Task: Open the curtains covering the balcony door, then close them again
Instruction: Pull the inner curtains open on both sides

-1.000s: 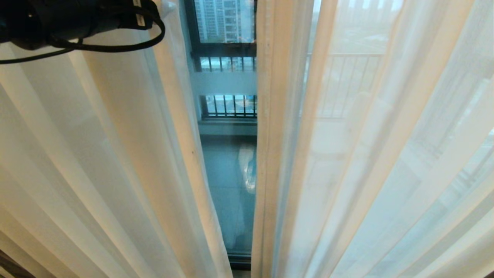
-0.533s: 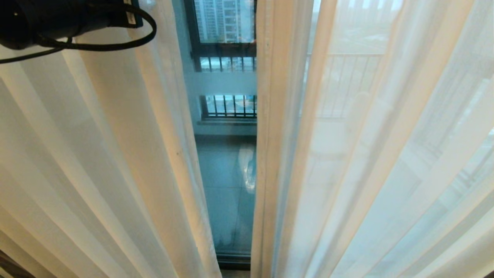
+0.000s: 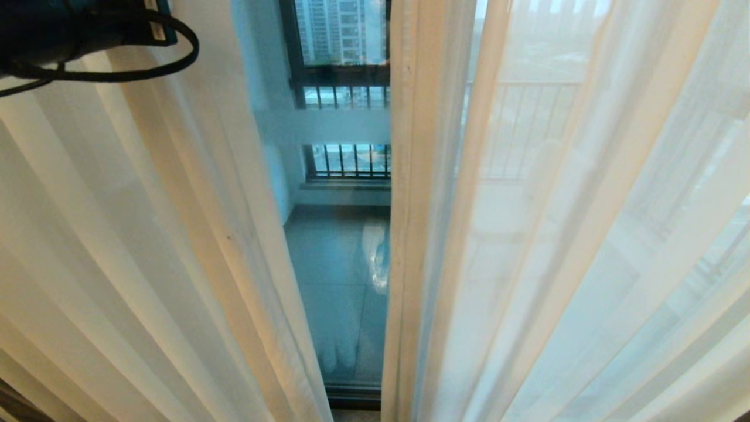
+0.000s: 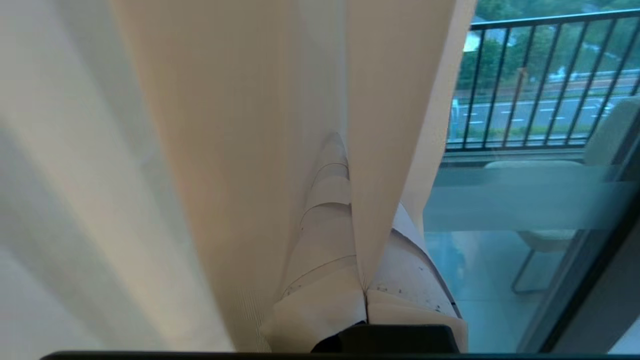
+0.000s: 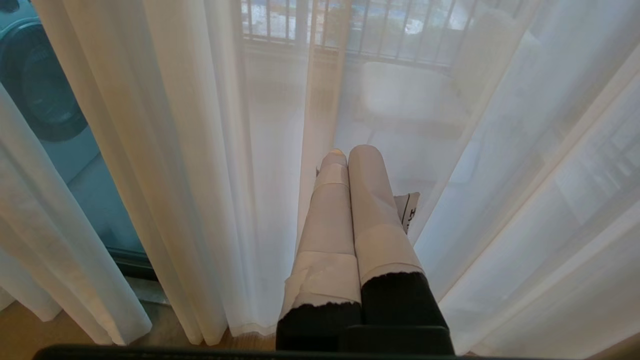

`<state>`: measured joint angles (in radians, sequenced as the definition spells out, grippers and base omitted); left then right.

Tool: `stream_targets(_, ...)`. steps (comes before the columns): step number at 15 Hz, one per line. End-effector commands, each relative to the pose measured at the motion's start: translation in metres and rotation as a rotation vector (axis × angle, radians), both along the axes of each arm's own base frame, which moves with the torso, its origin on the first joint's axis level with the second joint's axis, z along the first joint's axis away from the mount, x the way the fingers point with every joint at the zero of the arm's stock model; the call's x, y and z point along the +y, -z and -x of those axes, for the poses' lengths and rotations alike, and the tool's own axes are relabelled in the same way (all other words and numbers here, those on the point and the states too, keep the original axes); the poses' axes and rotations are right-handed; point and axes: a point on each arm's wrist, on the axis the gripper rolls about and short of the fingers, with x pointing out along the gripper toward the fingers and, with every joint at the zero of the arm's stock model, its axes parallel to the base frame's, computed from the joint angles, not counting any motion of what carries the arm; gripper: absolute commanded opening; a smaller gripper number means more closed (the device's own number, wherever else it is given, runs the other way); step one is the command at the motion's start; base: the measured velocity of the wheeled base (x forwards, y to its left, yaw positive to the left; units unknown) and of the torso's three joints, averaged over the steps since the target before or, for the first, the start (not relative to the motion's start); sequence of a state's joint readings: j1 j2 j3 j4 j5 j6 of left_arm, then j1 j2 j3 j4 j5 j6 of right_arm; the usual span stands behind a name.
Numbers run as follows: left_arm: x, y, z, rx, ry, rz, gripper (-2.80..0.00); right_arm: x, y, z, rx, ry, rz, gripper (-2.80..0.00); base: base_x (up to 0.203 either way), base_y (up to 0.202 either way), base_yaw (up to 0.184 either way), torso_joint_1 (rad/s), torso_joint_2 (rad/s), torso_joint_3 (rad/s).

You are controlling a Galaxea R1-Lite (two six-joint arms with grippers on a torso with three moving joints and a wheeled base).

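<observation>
Two cream curtains hang floor-length in long pleats. The left curtain (image 3: 176, 246) and the right curtain (image 3: 527, 234) stand apart, with a narrow gap between them. In the gap shows the glass of the balcony door (image 3: 340, 281), with a frosted stripe (image 4: 525, 200) and a black frame (image 4: 590, 280). My left gripper (image 4: 350, 165) is shut on a fold at the left curtain's inner edge (image 4: 385, 150), high up. The left arm (image 3: 76, 29) shows at the top left of the head view. My right gripper (image 5: 350, 155) hangs low before the right curtain, shut and holding nothing.
Beyond the glass lie a tiled balcony floor (image 3: 328, 258), a black-barred railing (image 4: 540, 80) and a pale chair (image 4: 550, 235). A washing machine (image 5: 35, 90) stands behind the glass to one side. A strip of wooden floor (image 5: 30, 330) shows under the curtain hems.
My left arm has moved left in the head view and drawn the left curtain's inner edge with it. The gap over the glass is wider. The right curtain has not moved.
</observation>
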<state>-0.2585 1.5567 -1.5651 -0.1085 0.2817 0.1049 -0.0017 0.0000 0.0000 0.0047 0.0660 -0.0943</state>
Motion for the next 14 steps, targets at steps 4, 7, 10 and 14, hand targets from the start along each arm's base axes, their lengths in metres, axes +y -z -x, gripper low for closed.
stream_targets(4,0.022,0.007,0.020,0.023,-0.066,-0.006,-2.80,0.000,0.000,0.000,0.000,0.000,0.001,-2.80,0.000,0.000,0.000,0.000,0.00,0.000)
stream_targets(7,0.035,0.019,0.032,0.055,-0.107,-0.011,-2.80,0.000,0.000,0.000,0.000,-0.001,0.001,-2.80,0.000,0.000,0.000,0.000,0.00,0.000)
stream_targets(10,0.045,0.024,0.037,0.065,-0.144,-0.008,-2.80,0.000,0.000,0.000,0.000,0.000,0.001,-2.80,0.000,0.000,0.000,0.000,0.00,0.000)
stream_targets(14,0.045,0.024,0.041,0.060,-0.139,0.025,-2.80,0.000,0.000,0.000,0.000,0.000,0.001,-2.80,0.000,0.000,0.000,0.000,0.00,0.000)
